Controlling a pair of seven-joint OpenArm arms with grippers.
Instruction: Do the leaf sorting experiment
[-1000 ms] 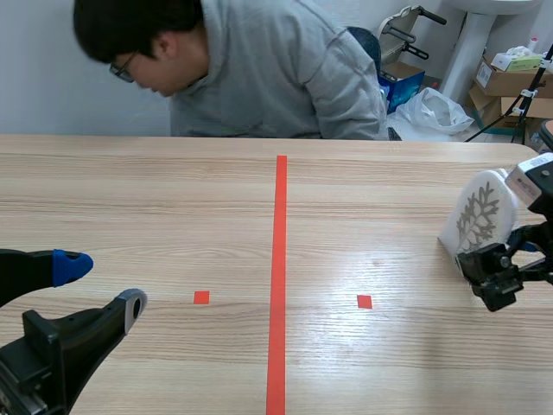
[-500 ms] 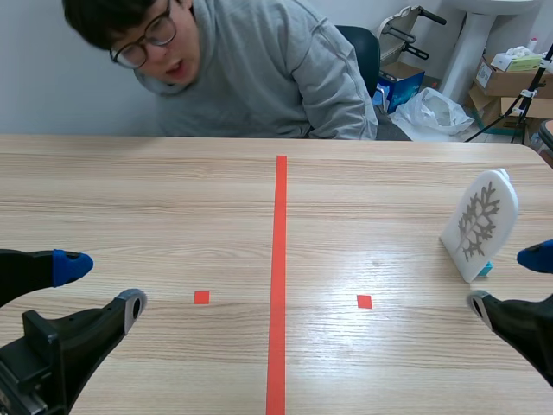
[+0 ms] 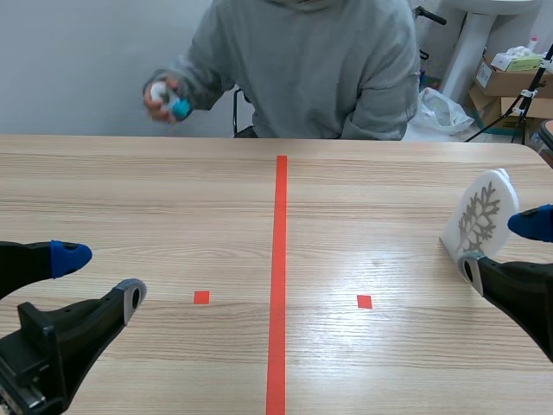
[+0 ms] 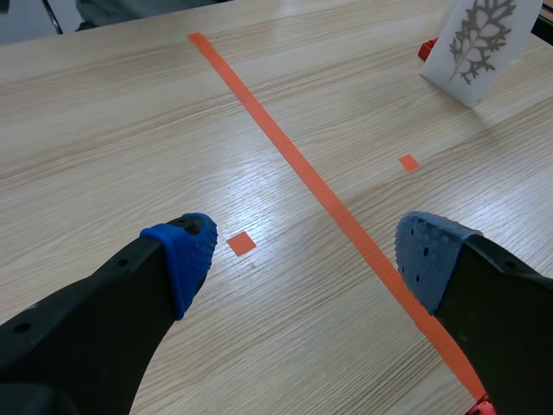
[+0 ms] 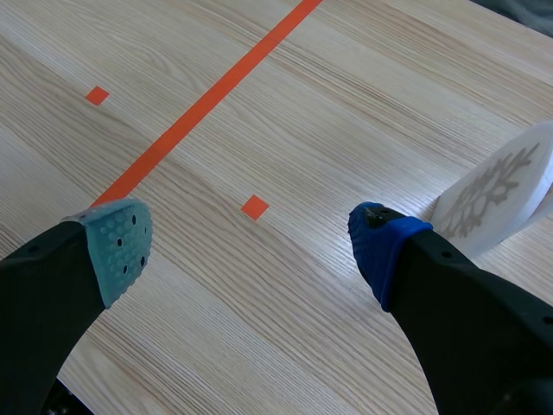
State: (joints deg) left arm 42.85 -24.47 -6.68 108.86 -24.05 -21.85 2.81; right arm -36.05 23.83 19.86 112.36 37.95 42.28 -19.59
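A white arched plaque (image 3: 480, 216) with a grey leaf pattern stands upright near the table's right edge. It also shows in the left wrist view (image 4: 478, 39) and in the right wrist view (image 5: 501, 194). My right gripper (image 3: 499, 246) is open just in front of the plaque, which stands ahead of and beside its blue finger; nothing is between its fingers (image 5: 249, 244). My left gripper (image 3: 102, 278) is open low at the left, also holding nothing (image 4: 304, 255). A person across the table holds a small white and teal object (image 3: 168, 99) in one raised hand.
A long orange-red tape line (image 3: 278, 277) runs down the table's middle, with a small square mark (image 3: 201, 297) on one side and another (image 3: 364, 302) on the other. Cardboard boxes (image 3: 505, 82) and a plastic bag (image 3: 441, 108) sit beyond the table's far right corner.
My right arm left the plaque, rose, and now stands open just in front of it. The person sat up and raised a hand holding a small object. My left arm barely moved.
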